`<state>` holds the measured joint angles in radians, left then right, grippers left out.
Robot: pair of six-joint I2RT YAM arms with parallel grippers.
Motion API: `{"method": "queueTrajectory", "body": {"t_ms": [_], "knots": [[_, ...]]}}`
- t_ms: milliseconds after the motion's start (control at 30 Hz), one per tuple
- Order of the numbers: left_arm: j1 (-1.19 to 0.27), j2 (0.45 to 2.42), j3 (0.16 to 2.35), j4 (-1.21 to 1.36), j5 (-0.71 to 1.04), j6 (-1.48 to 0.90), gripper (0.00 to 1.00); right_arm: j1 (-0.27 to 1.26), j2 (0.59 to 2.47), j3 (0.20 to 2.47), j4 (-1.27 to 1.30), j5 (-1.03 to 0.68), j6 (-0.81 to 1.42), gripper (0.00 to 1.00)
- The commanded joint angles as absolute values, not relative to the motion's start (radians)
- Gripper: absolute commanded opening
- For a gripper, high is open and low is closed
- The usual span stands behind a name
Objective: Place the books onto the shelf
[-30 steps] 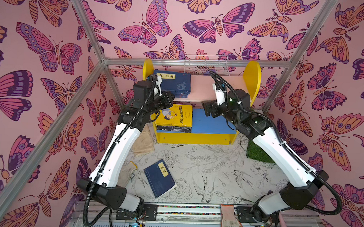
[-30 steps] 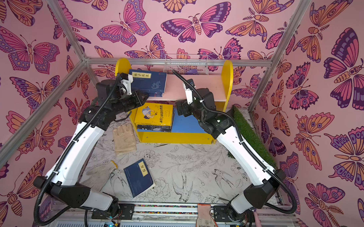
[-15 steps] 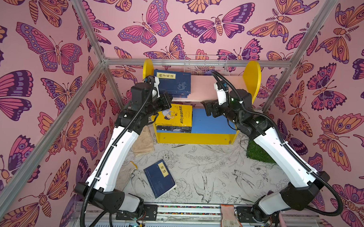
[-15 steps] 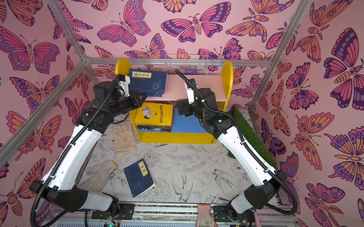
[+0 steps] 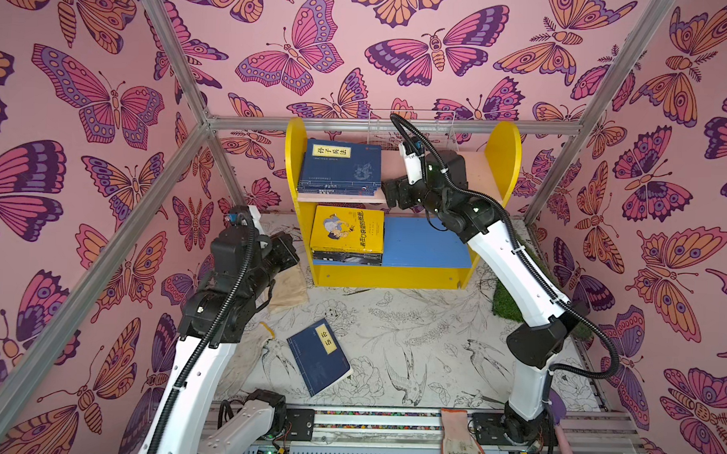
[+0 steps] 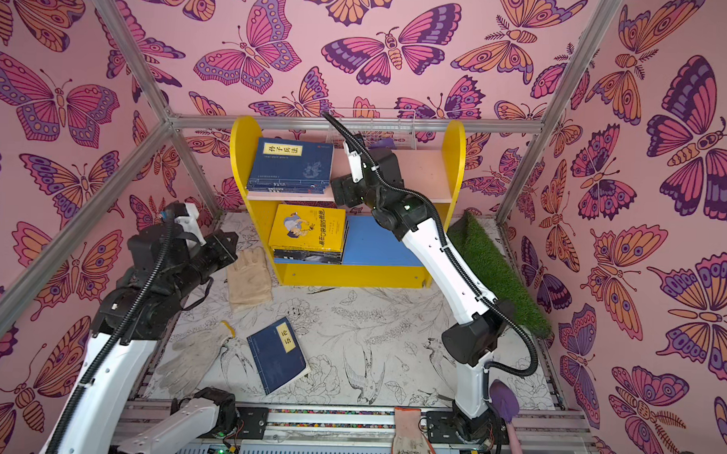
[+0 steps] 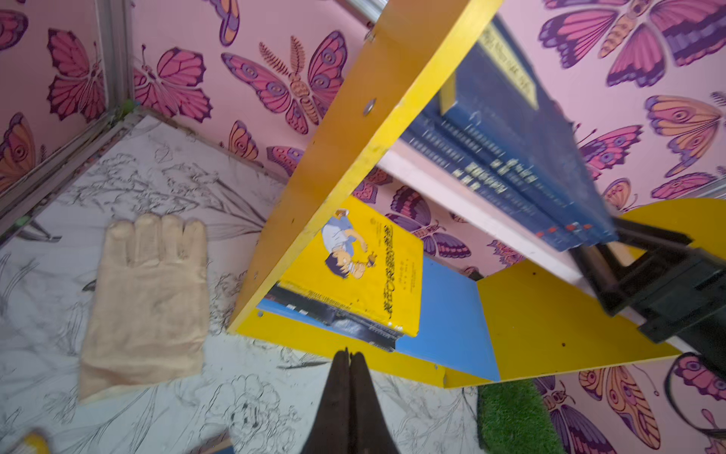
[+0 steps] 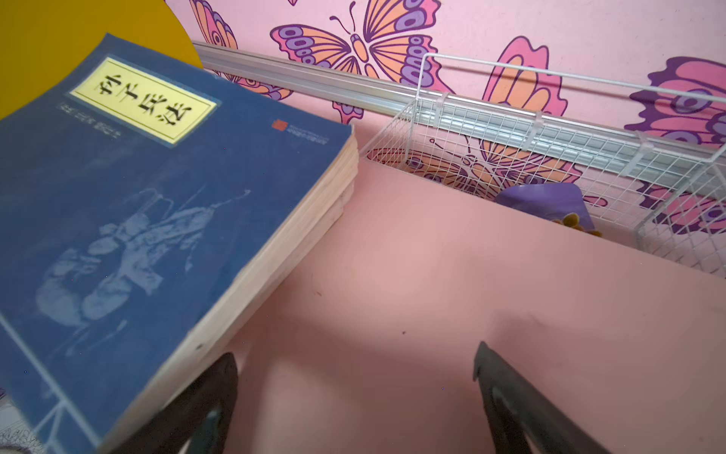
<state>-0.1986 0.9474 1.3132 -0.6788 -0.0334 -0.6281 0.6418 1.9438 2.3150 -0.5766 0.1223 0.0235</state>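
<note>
Left jaws pressed together; right jaws spread beside navy stack (lower covers hidden).

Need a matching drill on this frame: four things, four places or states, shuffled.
Things:
1. navy stack
2. yellow book
3. loose navy book
4. left claw

Places or states:
a. on the blue lower board
b. shut, empty
c. on the pink upper board
d. flat on the floor mat, in front of the shelf

Pairs: 1-c, 2-a, 3-d, 4-b.

you see pink butterfly walls around a sketched floor mat. silver frame bars rise at its far corners; green turf lines its right edge.
</note>
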Motion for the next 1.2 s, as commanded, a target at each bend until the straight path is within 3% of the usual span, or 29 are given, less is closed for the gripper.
{"method": "queueTrajectory", "body": {"t_ms": [0, 433, 700, 767, 900, 967, 1067, 1167], "knots": [[-0.184, 0.918, 1.247, -0.764, -0.049, -0.659, 0.0, 0.669, 1.981, 2.38, -0.67, 0.168, -0.015, 0.94], [-0.185, 0.81, 0.922, -0.779, -0.018, -0.739, 0.0, 0.728, 2.157, 2.59, -0.766, 0.33, -0.055, 0.95], [-0.183, 0.814, 0.859, -0.776, -0.041, -0.741, 0.02, 0.729, 2.005, 2.43, -0.634, 0.441, -0.053, 0.96], [-0.183, 0.818, 0.837, -0.776, -0.046, -0.756, 0.08, 0.729, 1.923, 2.34, -0.579, 0.474, -0.063, 0.96], [-0.178, 0.816, 0.773, -0.782, -0.037, -0.805, 0.4, 0.734, 1.695, 2.044, -0.419, 0.547, -0.095, 0.96], [-0.178, 0.819, 0.739, -0.791, -0.029, -0.827, 0.47, 0.738, 1.581, 1.879, -0.351, 0.522, -0.101, 0.96], [-0.178, 0.831, 0.675, -0.796, -0.008, -0.869, 0.57, 0.749, 1.446, 1.703, -0.39, 0.316, -0.079, 0.95], [-0.178, 0.852, 0.611, -0.804, 0.013, -0.907, 0.64, 0.81, 1.45, 1.56, -0.495, 0.007, -0.066, 0.95]]}}
